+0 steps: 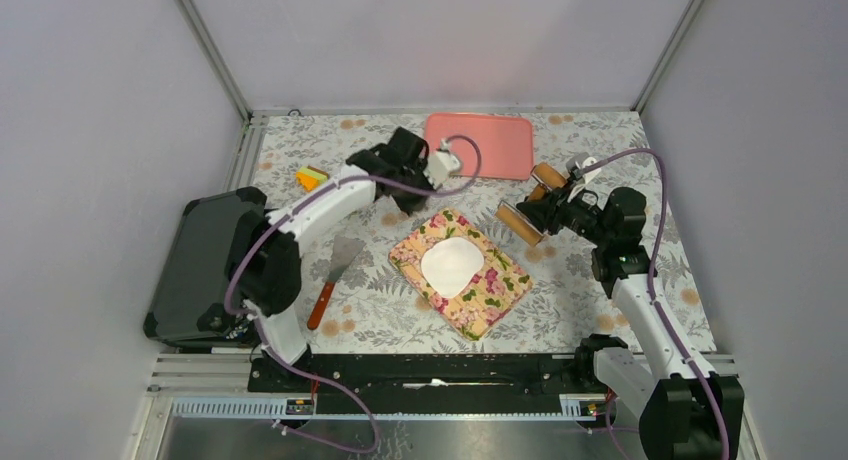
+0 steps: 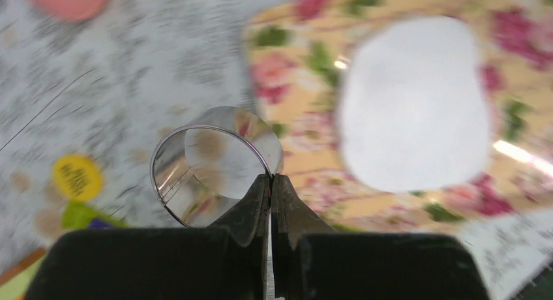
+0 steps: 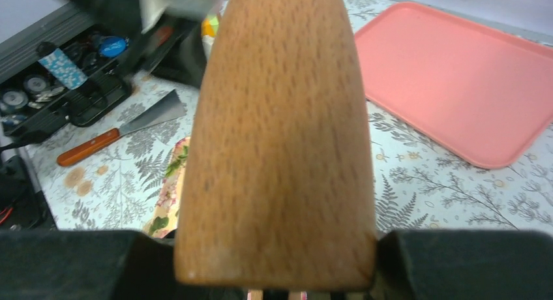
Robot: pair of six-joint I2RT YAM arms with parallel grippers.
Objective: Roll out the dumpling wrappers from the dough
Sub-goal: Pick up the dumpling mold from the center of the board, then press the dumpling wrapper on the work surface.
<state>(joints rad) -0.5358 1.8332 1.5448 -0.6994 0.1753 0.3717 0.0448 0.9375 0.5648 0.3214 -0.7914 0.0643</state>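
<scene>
The dough (image 1: 450, 265) is a thin white sheet lying on a floral board (image 1: 490, 302); in the left wrist view the dough (image 2: 414, 104) appears blurred at upper right. My left gripper (image 2: 270, 179) is shut on the wall of a shiny metal ring cutter (image 2: 171, 182), held above the tablecloth just off the board's corner (image 2: 306, 59). In the top view the left gripper (image 1: 405, 202) hangs behind the board. My right gripper (image 3: 277, 269) is shut on a brown wooden rolling pin (image 3: 280, 137), held off to the board's right (image 1: 518, 225). No dumpling wrappers are in view.
A pink tray (image 1: 480, 145) lies at the back of the table. A scraper with an orange handle (image 1: 335, 275) lies left of the board. A black case (image 1: 200, 265) stands at the far left, with a small yellow and orange object (image 1: 311, 177) behind it.
</scene>
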